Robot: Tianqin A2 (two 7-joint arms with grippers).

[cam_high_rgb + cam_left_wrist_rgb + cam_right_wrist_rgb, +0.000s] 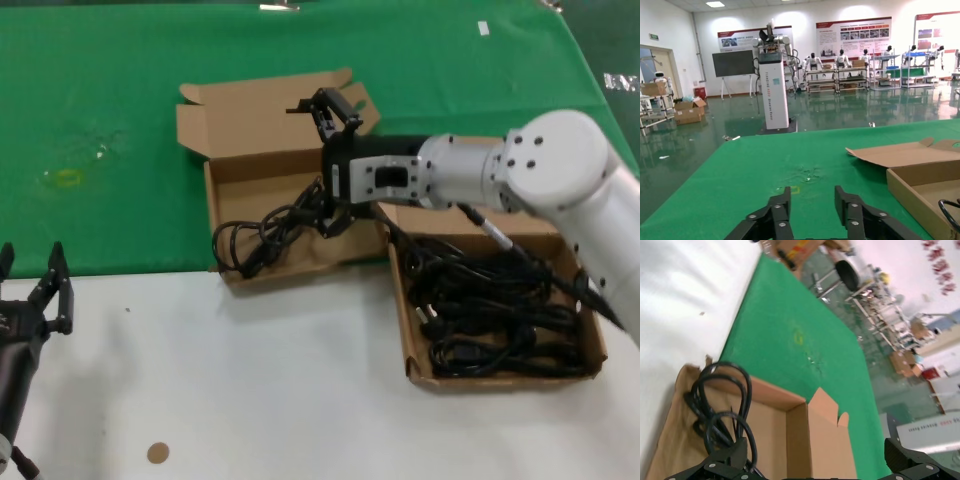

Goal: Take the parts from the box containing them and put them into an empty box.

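Note:
The empty box, with its warped front wall, lies left of centre and holds one bundle of black cable. My right gripper hovers over that box's right end, open wide, with nothing between its fingers. In the right wrist view the right gripper looks along the box floor, and the cable bundle lies below one finger. The box containing the parts sits to the right, full of black cables. My left gripper waits open over the white table at the lower left, seen as the left gripper above green cloth.
The left box's lid stands open at the back on the green cloth. The white table runs along the front, with a small brown disc on it. My right arm spans above the right box's back edge.

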